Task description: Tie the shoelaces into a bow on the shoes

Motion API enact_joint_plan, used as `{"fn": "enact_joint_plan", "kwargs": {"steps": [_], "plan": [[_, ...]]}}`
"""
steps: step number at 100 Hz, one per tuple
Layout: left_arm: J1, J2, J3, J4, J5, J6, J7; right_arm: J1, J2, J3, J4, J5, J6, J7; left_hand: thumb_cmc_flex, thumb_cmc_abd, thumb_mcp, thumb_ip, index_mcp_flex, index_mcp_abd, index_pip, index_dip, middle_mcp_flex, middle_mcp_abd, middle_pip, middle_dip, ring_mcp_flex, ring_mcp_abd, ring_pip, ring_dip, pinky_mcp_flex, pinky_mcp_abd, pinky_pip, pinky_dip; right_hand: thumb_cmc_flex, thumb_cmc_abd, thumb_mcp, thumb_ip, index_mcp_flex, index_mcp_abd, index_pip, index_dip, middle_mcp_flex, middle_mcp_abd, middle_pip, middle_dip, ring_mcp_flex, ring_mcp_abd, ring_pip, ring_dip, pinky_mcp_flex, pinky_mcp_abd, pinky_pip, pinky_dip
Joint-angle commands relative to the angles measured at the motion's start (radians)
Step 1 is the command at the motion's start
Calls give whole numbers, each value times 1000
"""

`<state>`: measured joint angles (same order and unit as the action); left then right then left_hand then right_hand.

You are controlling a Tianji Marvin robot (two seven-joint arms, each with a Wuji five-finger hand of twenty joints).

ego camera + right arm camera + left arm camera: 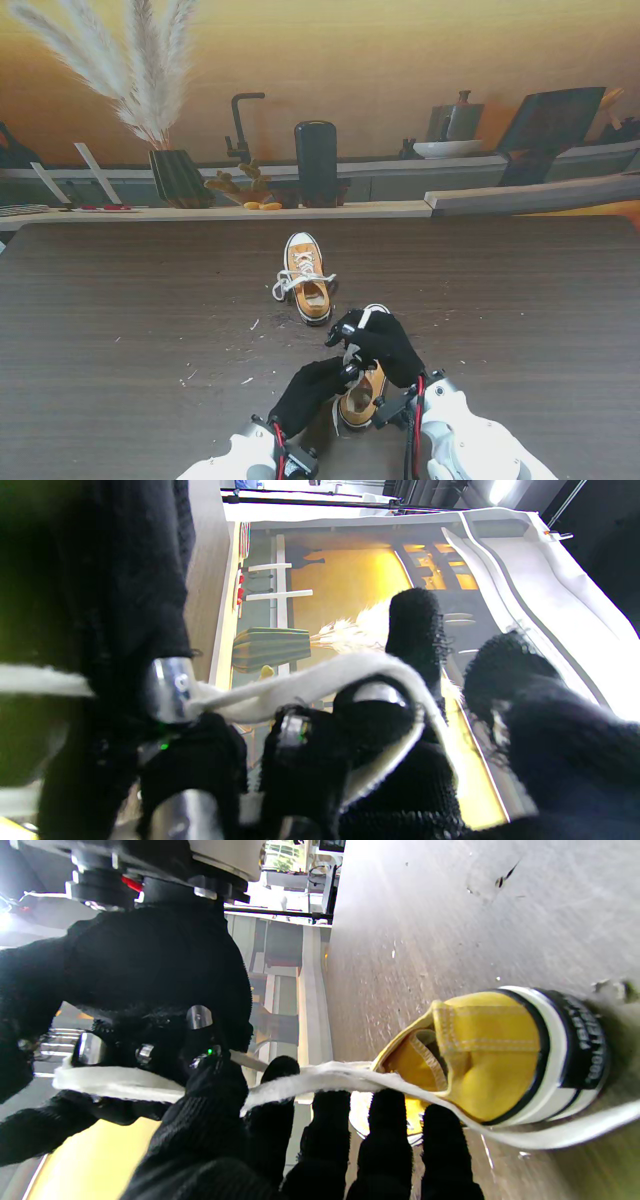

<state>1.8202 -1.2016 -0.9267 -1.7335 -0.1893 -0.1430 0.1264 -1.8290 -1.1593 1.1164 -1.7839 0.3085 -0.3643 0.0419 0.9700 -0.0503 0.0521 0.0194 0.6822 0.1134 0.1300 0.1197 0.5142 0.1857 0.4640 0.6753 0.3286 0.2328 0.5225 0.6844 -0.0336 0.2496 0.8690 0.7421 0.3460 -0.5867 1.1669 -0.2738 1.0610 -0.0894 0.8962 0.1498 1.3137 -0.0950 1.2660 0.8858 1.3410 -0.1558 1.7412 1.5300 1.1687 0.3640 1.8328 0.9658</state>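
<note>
Both hands — left hand [312,392], right hand [380,342] — work the white lace [320,1079] (left fingers part open, right fingers closed) over the near shoe [362,400].

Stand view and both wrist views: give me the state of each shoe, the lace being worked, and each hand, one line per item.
Far shoe: upright, laces tied in a bow, untouched.
Near shoe: upright under both hands, bow not yet tied.
Lace: stretched from the near shoe between the hands.
Left hand: part open, the lace across its fingers.
Right hand: shut on the lace, looped over a finger.
</note>
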Motion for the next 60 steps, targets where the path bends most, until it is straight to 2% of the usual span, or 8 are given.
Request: {"fn": "enact_joint_plan", "kwargs": {"steps": [1,14,37,43,60], "plan": [[-3,0,3,0,-10,0,-29,-8,5,-3,-5,3,-6,23,-6,62,-38,19,-113,-125,-41,-11,-22,-3,-3,26,-33,-23,-15,2,-10,-56,-16,13,-13,-4,9,-19,-17,9,-10,8,137,155,123,19,-23,-143,46,22,26,-8,261,-2],[-1,2,5,6,-23,-12,-40,-10,7,-1,-7,2,-11,27,-32,49,-42,37,-237,-174,-25,2,-47,-8,-9,29,-45,-30,-17,6,-17,-69,-29,16,-14,-2,8,-19,-17,6,-9,7,137,155,123,19,-23,-143,46,23,26,-8,261,-2],[-5,5,10,27,-63,-58,-67,-12,6,0,-5,1,-9,26,-79,38,-43,50,-378,-270,-39,-5,-114,-23,-29,28,-94,-54,-39,6,-42,-99,-70,13,-14,-2,8,-19,-18,7,-8,6,137,154,122,19,-23,-143,46,23,26,-8,261,-2],[-10,5,14,34,-91,-74,-78,-13,7,-1,-5,3,-11,30,-89,32,-40,53,-399,-290,-35,-5,-134,-28,-33,28,-109,-60,-46,7,-48,-105,-86,14,-13,-3,8,-19,-18,6,-8,6,137,155,121,19,-23,-143,46,23,26,-8,261,-2],[-11,0,21,42,-140,-109,-82,-14,10,-1,-2,-4,-14,35,-103,25,-35,56,-417,-293,-22,-3,-161,-37,-38,30,-126,-67,-58,8,-48,-110,-133,13,-13,-3,7,-20,-18,3,-7,5,137,155,120,19,-23,-143,46,23,26,-8,261,-2]]}}
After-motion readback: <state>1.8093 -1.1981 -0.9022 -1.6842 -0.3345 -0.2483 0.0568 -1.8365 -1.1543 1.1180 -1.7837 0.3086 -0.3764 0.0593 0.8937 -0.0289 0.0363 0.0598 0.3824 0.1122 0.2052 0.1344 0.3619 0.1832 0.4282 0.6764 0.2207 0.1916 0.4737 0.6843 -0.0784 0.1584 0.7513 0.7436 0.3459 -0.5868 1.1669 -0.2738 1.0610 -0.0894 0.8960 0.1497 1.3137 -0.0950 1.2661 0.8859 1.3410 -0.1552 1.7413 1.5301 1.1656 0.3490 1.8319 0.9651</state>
